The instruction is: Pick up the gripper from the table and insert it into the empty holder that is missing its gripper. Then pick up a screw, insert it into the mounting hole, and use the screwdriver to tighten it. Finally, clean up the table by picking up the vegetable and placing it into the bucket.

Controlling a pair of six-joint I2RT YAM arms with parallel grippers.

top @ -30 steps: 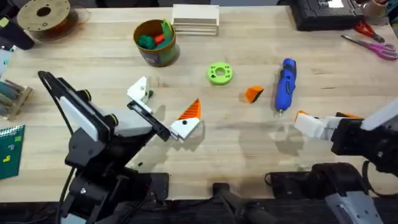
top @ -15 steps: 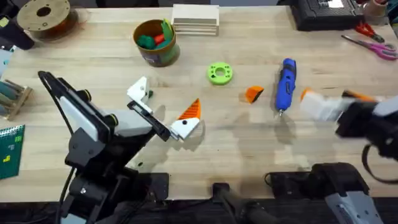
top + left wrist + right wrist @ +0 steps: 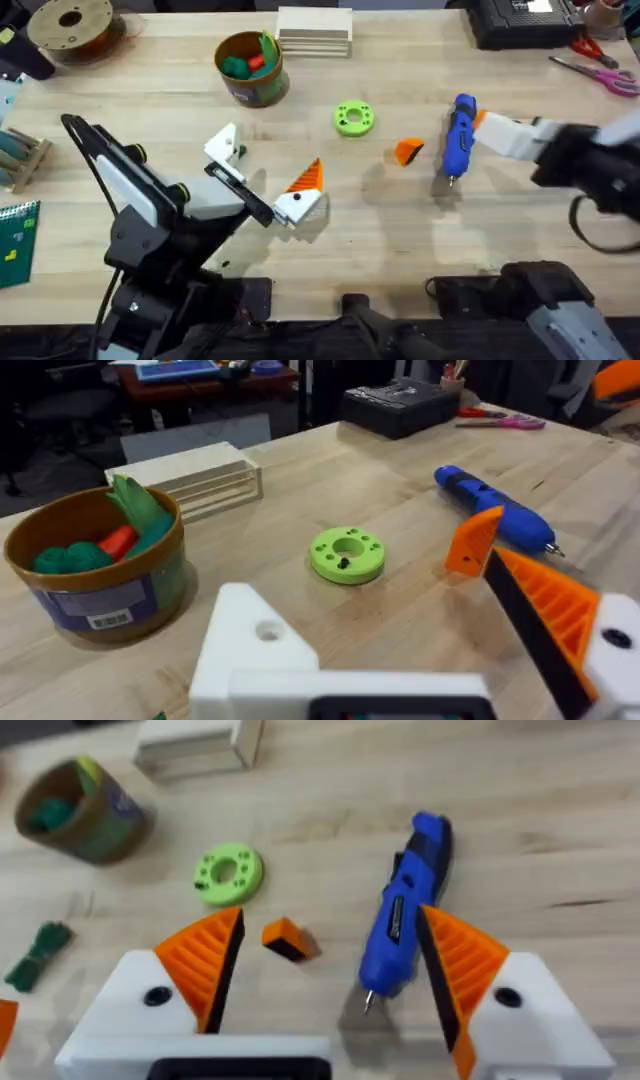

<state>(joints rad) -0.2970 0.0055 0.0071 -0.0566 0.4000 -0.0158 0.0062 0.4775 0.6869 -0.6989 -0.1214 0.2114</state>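
The small orange gripper (image 3: 406, 151) lies on the table between the green ring and the blue screwdriver (image 3: 458, 135). My left gripper (image 3: 262, 172) is open. One of its fingers is the bare white holder (image 3: 222, 148) (image 3: 255, 645); the other carries an orange pad (image 3: 545, 605). The dark-green vegetable (image 3: 239, 152) (image 3: 38, 952) lies beside that holder. My right gripper (image 3: 490, 135) (image 3: 330, 960) hangs open just right of the screwdriver (image 3: 405, 915), whose tip points toward the front edge. The orange gripper (image 3: 288, 940) lies apart from its fingers. The bucket (image 3: 250, 68) stands at the back, holding toy vegetables.
A lime-green ring (image 3: 353, 118) lies behind the orange piece. A wooden block (image 3: 315, 32), a filament spool (image 3: 72, 25), a black box (image 3: 525, 20) and red-handled scissors (image 3: 600, 70) line the far edge. Bare wood lies in front of the screwdriver.
My right gripper has moved away from the front edge toward the back, ending beside the screwdriver. The left arm and the objects have stayed put.
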